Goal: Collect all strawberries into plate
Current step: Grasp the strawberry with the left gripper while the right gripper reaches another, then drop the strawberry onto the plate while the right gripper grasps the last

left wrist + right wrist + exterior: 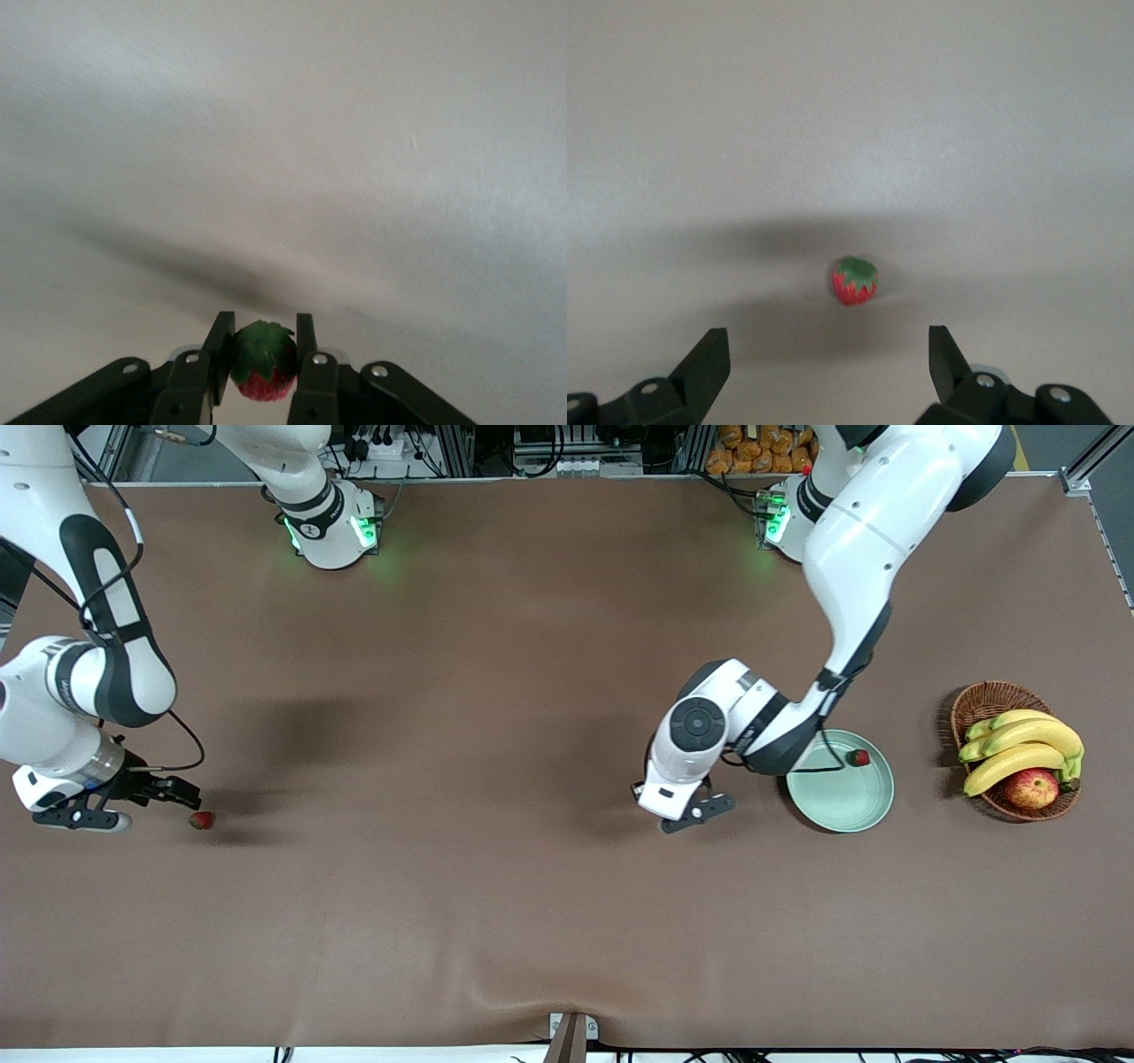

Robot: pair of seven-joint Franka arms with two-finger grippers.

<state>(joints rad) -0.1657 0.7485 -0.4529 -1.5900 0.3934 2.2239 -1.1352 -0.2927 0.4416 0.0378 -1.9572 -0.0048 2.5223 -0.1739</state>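
My left gripper point(700, 812) is shut on a strawberry point(264, 363), red with a green cap; it is over the bare table beside the pale mint-green plate point(842, 802), on the side toward the right arm's end. In the front view that berry is hidden by the hand. A second strawberry point(857, 758) lies in the plate near its rim. My right gripper point(182, 791) is open and well above the table at the right arm's end of the table. A third strawberry point(202, 820) lies on the table just ahead of its fingertips, and it also shows in the right wrist view point(855, 280), outside the jaws.
A brown wicker basket point(974, 701) with bananas point(1019, 748) and a red-yellow apple point(1031, 788) stands beside the plate toward the left arm's end. The brown table cloth point(496, 779) stretches between the two grippers.
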